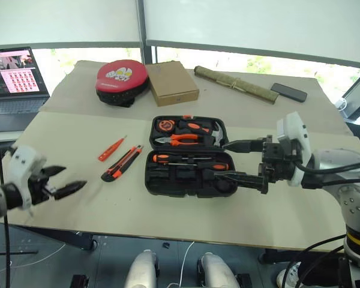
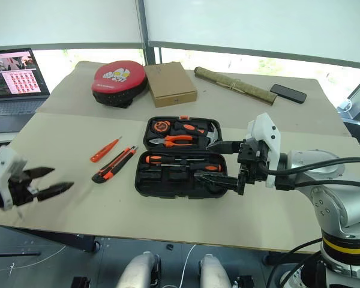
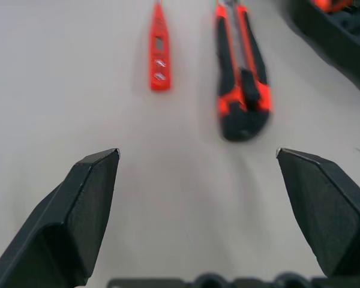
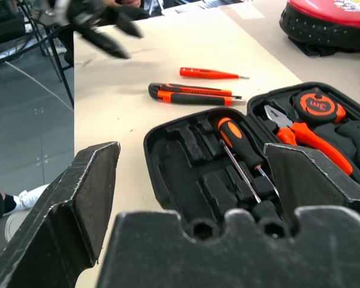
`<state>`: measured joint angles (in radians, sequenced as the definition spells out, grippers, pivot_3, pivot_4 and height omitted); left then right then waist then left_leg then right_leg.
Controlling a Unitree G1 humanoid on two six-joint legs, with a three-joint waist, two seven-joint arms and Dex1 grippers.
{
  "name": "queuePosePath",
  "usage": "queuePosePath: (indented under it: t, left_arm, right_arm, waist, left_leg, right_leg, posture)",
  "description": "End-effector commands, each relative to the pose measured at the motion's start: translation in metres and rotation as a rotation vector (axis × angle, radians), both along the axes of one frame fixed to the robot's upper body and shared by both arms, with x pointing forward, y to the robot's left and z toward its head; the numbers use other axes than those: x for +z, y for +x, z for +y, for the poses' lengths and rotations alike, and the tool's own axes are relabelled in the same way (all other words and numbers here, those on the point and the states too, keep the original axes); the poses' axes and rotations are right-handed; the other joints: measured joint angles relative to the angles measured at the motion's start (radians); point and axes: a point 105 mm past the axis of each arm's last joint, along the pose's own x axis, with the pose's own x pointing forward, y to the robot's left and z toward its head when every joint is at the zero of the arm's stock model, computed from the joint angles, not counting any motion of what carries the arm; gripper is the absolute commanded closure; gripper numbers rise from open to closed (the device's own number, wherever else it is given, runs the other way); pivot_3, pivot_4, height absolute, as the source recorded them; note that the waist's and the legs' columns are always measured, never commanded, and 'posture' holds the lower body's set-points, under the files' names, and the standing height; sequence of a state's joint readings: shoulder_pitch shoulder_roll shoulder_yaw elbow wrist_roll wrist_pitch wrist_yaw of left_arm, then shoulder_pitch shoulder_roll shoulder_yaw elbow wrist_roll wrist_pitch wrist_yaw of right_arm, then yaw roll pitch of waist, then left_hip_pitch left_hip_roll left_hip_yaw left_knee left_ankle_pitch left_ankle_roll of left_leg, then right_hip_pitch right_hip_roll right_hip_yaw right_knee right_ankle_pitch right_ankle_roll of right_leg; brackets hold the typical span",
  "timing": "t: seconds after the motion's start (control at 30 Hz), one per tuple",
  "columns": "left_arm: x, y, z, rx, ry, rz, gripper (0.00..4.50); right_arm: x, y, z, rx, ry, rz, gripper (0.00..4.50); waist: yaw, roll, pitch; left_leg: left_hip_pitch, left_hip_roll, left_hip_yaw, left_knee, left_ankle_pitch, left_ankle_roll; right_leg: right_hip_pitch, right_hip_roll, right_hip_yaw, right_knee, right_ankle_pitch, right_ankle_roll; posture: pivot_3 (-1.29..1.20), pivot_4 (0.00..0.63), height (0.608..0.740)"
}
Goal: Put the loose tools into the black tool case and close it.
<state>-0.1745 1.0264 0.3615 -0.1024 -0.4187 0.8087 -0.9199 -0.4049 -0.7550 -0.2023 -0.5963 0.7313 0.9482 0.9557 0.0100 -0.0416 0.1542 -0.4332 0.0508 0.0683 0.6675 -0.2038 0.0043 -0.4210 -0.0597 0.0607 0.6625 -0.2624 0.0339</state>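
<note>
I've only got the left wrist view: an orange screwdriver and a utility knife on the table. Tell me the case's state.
Observer: The black tool case lies open right of the utility knife, lid flat.
Operator: Report what's already in it.
Observer: Two screwdrivers lie in the near half; pliers and a tape measure in the far half.
Operator: Give me the right gripper.
Observer: The right gripper hovers open over the case's right end, holding nothing.
</note>
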Motion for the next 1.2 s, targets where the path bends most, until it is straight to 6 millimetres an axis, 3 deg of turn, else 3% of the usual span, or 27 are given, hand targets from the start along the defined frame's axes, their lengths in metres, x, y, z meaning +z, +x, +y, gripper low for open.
queuePosePath:
  t: [0.03, 0.13, 0.43, 0.63, 0.73, 0.87, 1.03, 1.13, 1.2]
  left_arm:
    - [0.003, 0.020, 0.001, 0.028, 0.063, 0.094, 0.00]
    - [0.004, 0.045, -0.004, 0.043, 0.094, 0.154, 0.00]
    - [-0.019, 0.096, -0.026, -0.039, 0.218, 0.338, 0.00]
    - [-0.029, 0.110, -0.035, -0.073, 0.256, 0.387, 0.00]
    - [-0.039, 0.110, -0.038, -0.092, 0.266, 0.416, 0.76]
    - [-0.045, 0.110, -0.037, -0.087, 0.261, 0.422, 2.24]
    - [-0.037, 0.114, -0.031, -0.050, 0.212, 0.359, 4.00]
    - [0.000, 0.120, -0.042, -0.219, 0.181, 0.174, 4.08]
    - [0.023, 0.113, -0.062, -0.408, 0.146, 0.079, 4.08]
  right_arm:
    - [0.006, -0.009, 0.002, 0.000, -0.005, -0.054, 0.02]
    - [0.004, -0.013, 0.004, -0.022, -0.008, -0.074, 0.02]
    - [-0.003, -0.026, 0.005, -0.083, 0.020, -0.074, 0.02]
    - [-0.005, -0.027, 0.004, -0.118, 0.025, -0.077, 0.02]
    - [-0.004, -0.031, 0.003, -0.127, 0.031, -0.077, 0.00]
    - [-0.004, -0.034, 0.004, -0.126, 0.027, -0.076, 0.00]
    - [-0.004, -0.037, -0.001, -0.140, 0.024, -0.058, 0.00]
    - [-0.008, -0.037, -0.009, -0.178, 0.013, -0.034, 0.00]
    - [-0.012, -0.038, -0.014, -0.198, -0.001, -0.018, 0.00]
  waist:
    - [-0.002, 0.000, 0.000]
    - [-0.004, -0.001, 0.000]
    - [-0.007, -0.002, 0.000]
    - [-0.007, -0.003, 0.001]
    - [-0.007, -0.003, 0.000]
    - [-0.007, -0.003, 0.000]
    - [-0.007, -0.004, -0.001]
    - [-0.007, -0.004, 0.000]
    - [-0.007, -0.006, 0.000]
  left_leg:
    - [-0.001, 0.000, 0.000, 0.000, 0.000, 0.000]
    - [-0.002, -0.001, 0.000, 0.000, 0.000, 0.000]
    - [-0.005, -0.001, -0.001, 0.000, 0.000, 0.000]
    - [-0.007, -0.001, -0.003, 0.001, 0.000, 0.000]
    - [-0.007, -0.001, -0.003, 0.001, 0.000, 0.000]
    - [-0.007, -0.002, -0.003, 0.001, 0.000, 0.000]
    - [-0.007, -0.002, -0.004, 0.002, 0.000, 0.000]
    - [-0.007, -0.002, -0.004, 0.002, 0.000, 0.000]
    - [-0.008, -0.001, -0.004, 0.002, 0.000, 0.000]
  right_leg:
    - [0.000, 0.000, 0.000, 0.000, 0.000, 0.000]
    - [-0.002, 0.001, 0.000, 0.001, 0.000, 0.000]
    - [-0.002, 0.002, -0.001, 0.000, 0.000, 0.001]
    - [-0.003, 0.001, -0.002, -0.001, 0.000, 0.001]
    - [-0.003, 0.001, -0.002, 0.000, 0.000, 0.001]
    - [-0.002, 0.001, -0.002, 0.000, 0.000, 0.001]
    - [-0.001, 0.001, -0.002, 0.000, 0.000, 0.001]
    - [-0.002, 0.001, -0.002, 0.000, 0.000, 0.001]
    - [-0.002, 0.001, -0.003, 0.000, 0.000, 0.001]
  posture:
    - [0.00, 0.150, 0.740]
    - [0.00, 0.150, 0.740]
    - [0.00, 0.150, 0.740]
    - [0.00, 0.150, 0.740]
    - [0.00, 0.150, 0.740]
    - [0.00, 0.150, 0.740]
    - [0.00, 0.150, 0.740]
    - [0.00, 0.150, 0.740]
    - [0.00, 0.150, 0.740]
